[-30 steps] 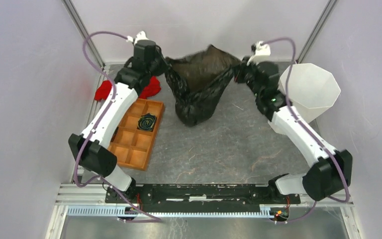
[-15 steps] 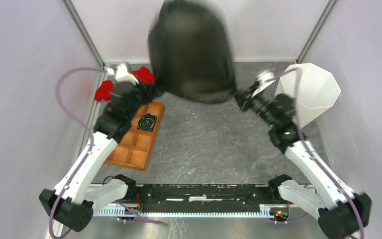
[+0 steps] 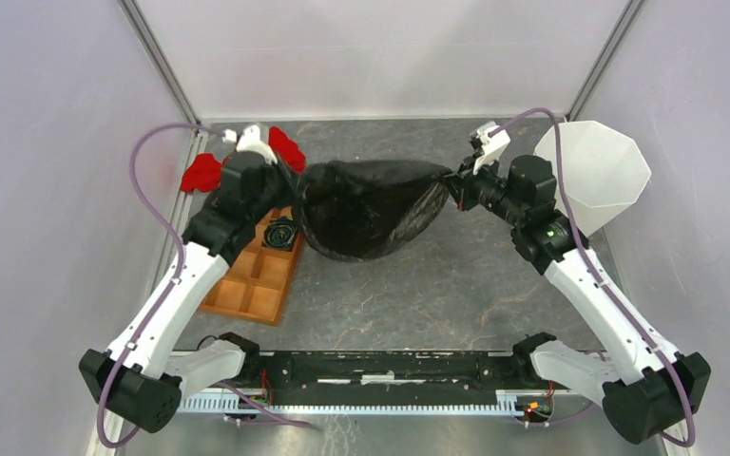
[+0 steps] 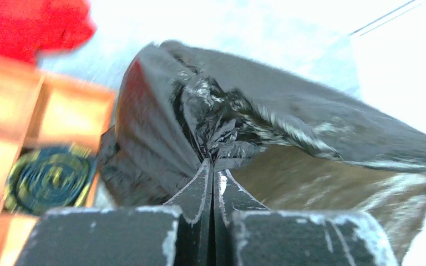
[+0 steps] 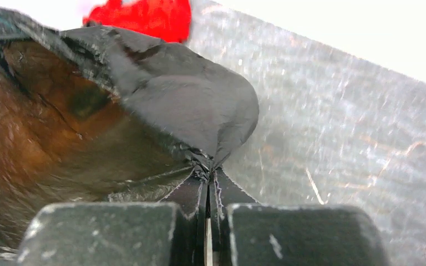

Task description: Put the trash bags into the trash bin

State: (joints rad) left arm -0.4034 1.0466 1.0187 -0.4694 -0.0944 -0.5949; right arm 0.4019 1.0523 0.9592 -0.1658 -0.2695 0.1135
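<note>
The black trash bag [image 3: 369,211] hangs stretched between my two grippers above the table's middle, its belly sagging low. My left gripper [image 3: 295,185] is shut on the bag's left rim; in the left wrist view the jaws [image 4: 212,163] pinch bunched black film [image 4: 288,127]. My right gripper [image 3: 453,183] is shut on the right rim, with the film [image 5: 161,105] gathered at the jaws [image 5: 208,169]. The white faceted trash bin [image 3: 597,176] stands at the far right, just behind my right arm, mouth tilted toward the camera.
An orange compartment tray [image 3: 259,266] holding a dark round item [image 3: 281,233] lies left of the bag. A red cloth [image 3: 204,171] lies at the back left behind my left arm. Grey walls close in the table on three sides.
The bag billowed high half a second ago and has now dropped, collapsing into a low sagging pouch. Both grippers came down and slightly apart, still holding its rim.
</note>
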